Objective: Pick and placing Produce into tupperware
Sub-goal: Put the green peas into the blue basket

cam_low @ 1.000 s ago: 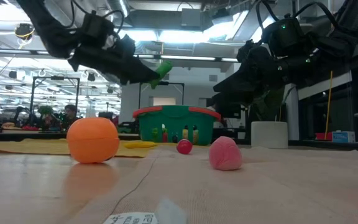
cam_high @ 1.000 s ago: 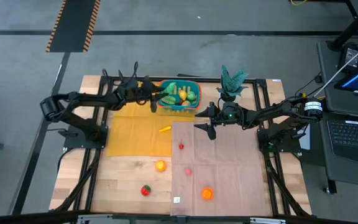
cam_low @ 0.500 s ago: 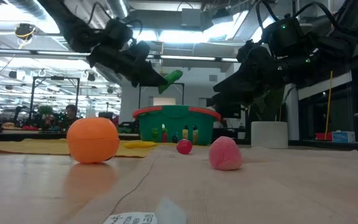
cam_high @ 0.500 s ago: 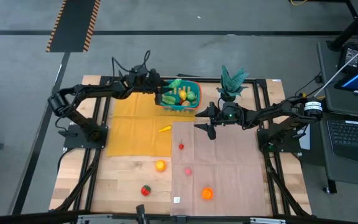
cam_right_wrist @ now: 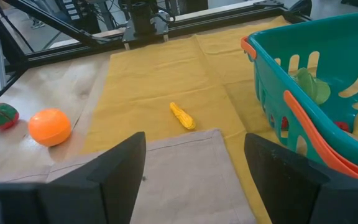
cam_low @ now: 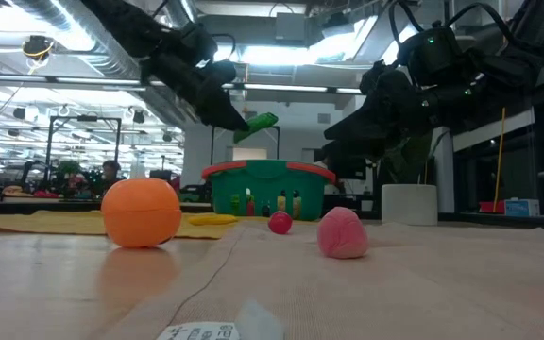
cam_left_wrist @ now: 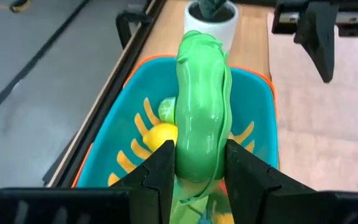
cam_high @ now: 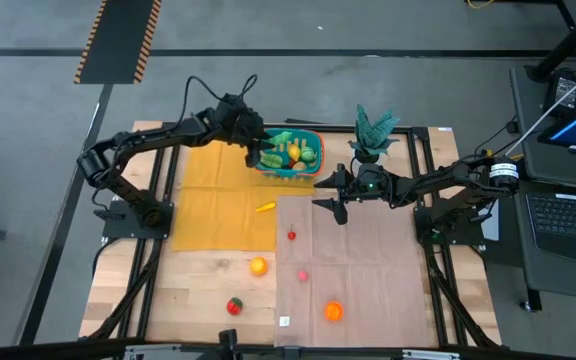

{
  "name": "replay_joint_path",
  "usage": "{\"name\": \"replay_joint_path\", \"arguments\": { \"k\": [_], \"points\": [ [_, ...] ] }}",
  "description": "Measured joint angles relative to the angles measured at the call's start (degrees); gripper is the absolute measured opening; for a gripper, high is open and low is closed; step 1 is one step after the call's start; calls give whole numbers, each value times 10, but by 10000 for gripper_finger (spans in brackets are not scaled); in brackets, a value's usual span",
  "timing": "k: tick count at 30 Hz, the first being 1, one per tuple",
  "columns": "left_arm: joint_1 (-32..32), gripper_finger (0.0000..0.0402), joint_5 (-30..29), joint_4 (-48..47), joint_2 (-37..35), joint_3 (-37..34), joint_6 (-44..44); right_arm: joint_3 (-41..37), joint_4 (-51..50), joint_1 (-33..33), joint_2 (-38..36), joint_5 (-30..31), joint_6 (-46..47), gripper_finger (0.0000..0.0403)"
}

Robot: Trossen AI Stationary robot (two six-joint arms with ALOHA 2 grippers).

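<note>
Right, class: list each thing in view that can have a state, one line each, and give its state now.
Left tool: shut on the green vegetable, raised over the basket.
Right tool: open, empty, beside the basket.
Basket: upright, partly filled with produce.
Yellow corn: lying on the yellow cloth.
Orange fruit: resting on bare wood.
Potted plant: upright.

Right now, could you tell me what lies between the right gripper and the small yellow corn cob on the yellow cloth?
In the right wrist view, only bare cloth lies between the right gripper and the corn cob: the tan cloth's corner, then yellow cloth.
</note>
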Motion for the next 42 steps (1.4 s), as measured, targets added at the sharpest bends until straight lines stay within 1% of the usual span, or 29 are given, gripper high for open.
{"name": "replay_joint_path", "arguments": {
  "k": [4,9,14,20,26,34,39,42],
  "points": [
    [0,104,-5,-40,0,22,11,0,0,0,0,0,0,275],
    [0,104,-9,-57,0,24,13,0,0,0,0,0,0,275],
    [-3,104,-9,-57,13,24,17,0,0,0,0,0,0,275],
    [-6,104,-9,-54,50,29,30,0,-2,0,0,0,-1,275],
    [-6,104,-9,-66,105,77,45,0,-3,0,0,0,-1,275],
    [-9,104,-18,-170,188,164,58,0,-5,0,0,0,-2,275],
    [-12,104,-24,-197,226,203,69,0,-7,0,0,0,-2,275],
    [-14,107,-32,-206,240,210,69,0,-14,0,0,0,0,275]
  ]
}}
